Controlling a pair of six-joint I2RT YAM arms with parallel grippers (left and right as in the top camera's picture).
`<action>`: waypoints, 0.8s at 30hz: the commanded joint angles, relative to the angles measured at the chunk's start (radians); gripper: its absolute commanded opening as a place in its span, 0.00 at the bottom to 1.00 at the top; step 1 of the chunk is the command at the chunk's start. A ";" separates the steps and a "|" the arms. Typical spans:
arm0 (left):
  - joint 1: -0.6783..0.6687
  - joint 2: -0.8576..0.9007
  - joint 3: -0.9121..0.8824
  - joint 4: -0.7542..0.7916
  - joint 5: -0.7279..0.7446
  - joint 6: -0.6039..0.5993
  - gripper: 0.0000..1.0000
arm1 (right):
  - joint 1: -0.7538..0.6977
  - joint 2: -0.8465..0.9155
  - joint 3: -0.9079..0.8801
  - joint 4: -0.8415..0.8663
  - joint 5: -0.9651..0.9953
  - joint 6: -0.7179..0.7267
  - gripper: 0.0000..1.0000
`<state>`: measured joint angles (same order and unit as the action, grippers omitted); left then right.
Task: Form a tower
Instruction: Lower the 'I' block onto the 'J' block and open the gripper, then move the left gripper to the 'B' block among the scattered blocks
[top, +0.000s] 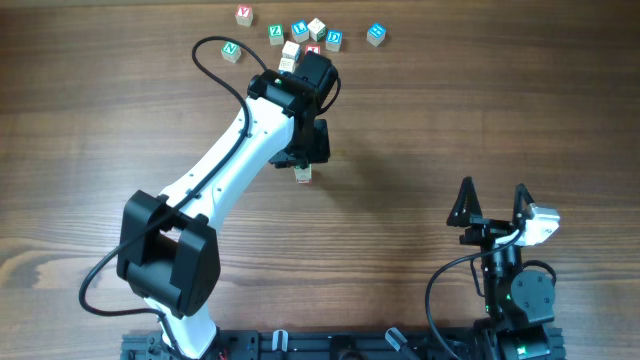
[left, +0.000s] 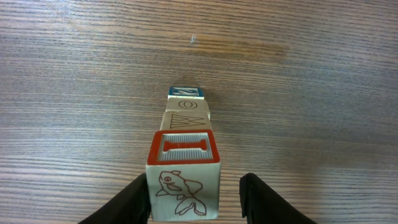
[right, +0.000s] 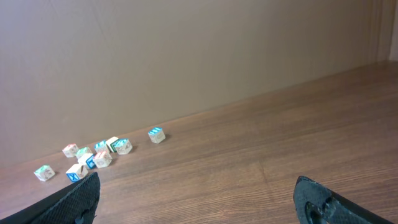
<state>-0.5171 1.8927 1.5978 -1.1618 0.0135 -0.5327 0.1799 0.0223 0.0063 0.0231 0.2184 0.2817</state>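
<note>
The tower (left: 185, 155) is a one-cube-wide column of pale wooden alphabet cubes. Its top cube (left: 184, 177) has a red fish on its upper face and a red-framed letter on one side. A brown-lettered cube (left: 186, 118) and a blue-framed cube (left: 186, 92) show below it. My left gripper (left: 194, 190) straddles the top cube: the left finger lies against its side and the right finger (left: 256, 196) stands apart with a clear gap. From overhead the tower (top: 303, 175) peeks out under the left gripper (top: 306, 158). My right gripper (top: 492, 203) is open and holds nothing.
Several loose cubes (top: 300, 35) with coloured letters lie scattered at the far edge of the table, just beyond the left wrist; they also show in the right wrist view as a cluster (right: 93, 155) near the wall. The right arm base (top: 515, 290) sits at the near right.
</note>
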 joint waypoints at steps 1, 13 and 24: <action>-0.002 0.004 -0.008 0.000 -0.021 0.005 0.51 | -0.004 -0.006 -0.001 0.004 0.010 -0.017 1.00; 0.127 0.003 0.181 0.177 -0.083 0.104 0.54 | -0.004 -0.006 -0.001 0.005 0.010 -0.017 1.00; 0.212 0.133 0.180 0.740 -0.083 0.189 0.41 | -0.004 -0.006 -0.001 0.005 0.010 -0.017 1.00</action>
<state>-0.3187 1.9419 1.7672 -0.4919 -0.0593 -0.3668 0.1799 0.0223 0.0063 0.0227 0.2184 0.2817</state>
